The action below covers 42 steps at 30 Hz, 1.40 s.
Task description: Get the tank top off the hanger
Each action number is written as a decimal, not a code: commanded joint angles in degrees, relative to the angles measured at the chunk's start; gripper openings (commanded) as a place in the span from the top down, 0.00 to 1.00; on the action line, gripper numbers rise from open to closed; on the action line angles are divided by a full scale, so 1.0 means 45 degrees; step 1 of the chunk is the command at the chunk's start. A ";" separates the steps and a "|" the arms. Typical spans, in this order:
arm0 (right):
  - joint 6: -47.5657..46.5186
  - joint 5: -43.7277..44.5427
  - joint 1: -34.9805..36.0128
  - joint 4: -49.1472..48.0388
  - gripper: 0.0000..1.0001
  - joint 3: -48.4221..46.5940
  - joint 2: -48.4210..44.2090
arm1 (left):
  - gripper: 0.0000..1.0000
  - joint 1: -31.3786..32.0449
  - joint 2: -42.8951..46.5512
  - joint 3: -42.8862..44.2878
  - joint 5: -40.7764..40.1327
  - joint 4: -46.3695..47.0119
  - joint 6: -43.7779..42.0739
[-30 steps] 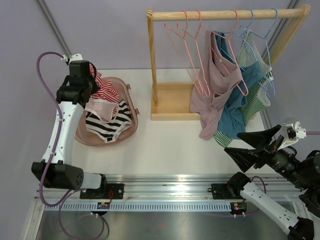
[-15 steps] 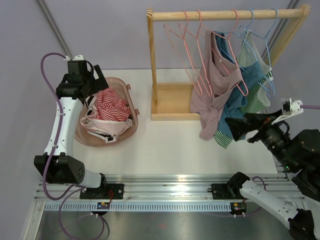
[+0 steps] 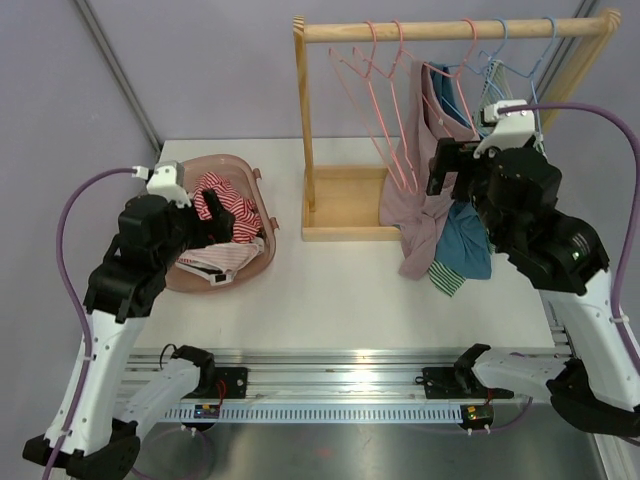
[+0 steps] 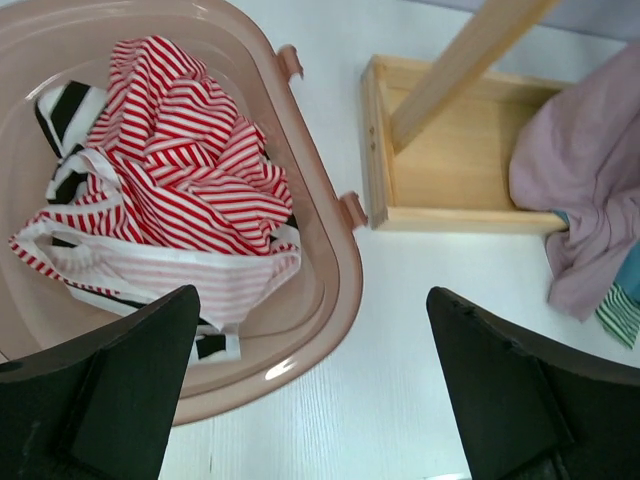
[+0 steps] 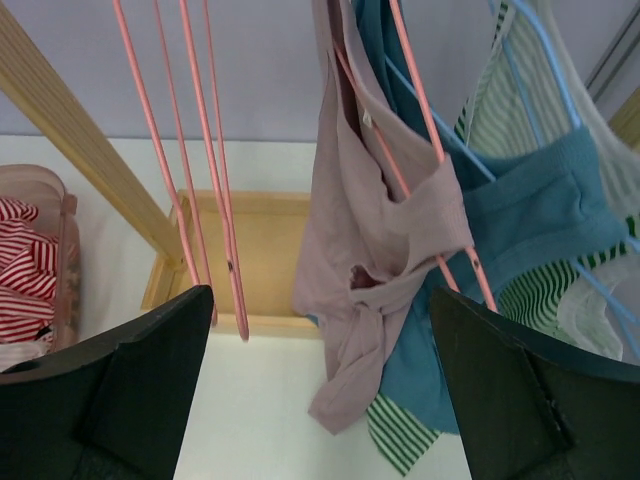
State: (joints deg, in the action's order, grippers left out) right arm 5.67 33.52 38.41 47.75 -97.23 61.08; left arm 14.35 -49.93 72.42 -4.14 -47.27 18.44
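A mauve tank top hangs bunched and knotted on a pink hanger on the wooden rack; it also shows from above. My right gripper is open and held up just in front of this top, with nothing between its fingers. Behind the mauve top hang a teal top and a green striped one on blue hangers. My left gripper is open and empty over the middle of the pink basket, seen from above.
The basket holds a red striped top and other striped tops. Two bare pink hangers hang left of the mauve top. The rack's post and wooden base tray stand between basket and clothes.
My left gripper opened and let the red striped top drop into the basket, then drew back toward the near side. My right arm rose from the front right up to the hanging tops.
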 commanded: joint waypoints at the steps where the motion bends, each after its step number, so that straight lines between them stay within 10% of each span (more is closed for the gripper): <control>1: -0.1666 0.0989 -0.0253 -0.0767 0.04 -0.1671 0.1111 | 0.01 0.0852 0.0858 -0.1092 -0.0817 0.0464 -0.0074; 20: -0.2335 -0.4984 -0.5020 0.0874 0.19 -0.7045 0.6992 | 0.01 0.2202 0.2228 -0.3789 0.0041 0.1343 -0.0796; 27: -0.1964 -0.6666 -0.5157 0.1245 0.49 -0.7241 0.7071 | 0.01 0.2202 0.2248 -0.3965 0.0236 0.1402 -0.0835; 32: -0.1749 -0.7174 -0.5157 0.1538 0.89 -0.7280 0.7460 | 0.01 0.2202 0.2365 -0.4004 0.0412 0.1460 -0.0855; 42: -0.0694 -0.7975 -0.5157 0.1948 1.00 -0.8821 0.7911 | 0.01 0.2202 0.2268 -0.4063 0.0608 0.1500 -0.0855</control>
State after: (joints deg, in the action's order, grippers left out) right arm 0.19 1.08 15.31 56.64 -132.79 96.73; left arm 24.03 -40.12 54.70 -3.11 -43.27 15.84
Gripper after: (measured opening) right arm 0.091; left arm 0.988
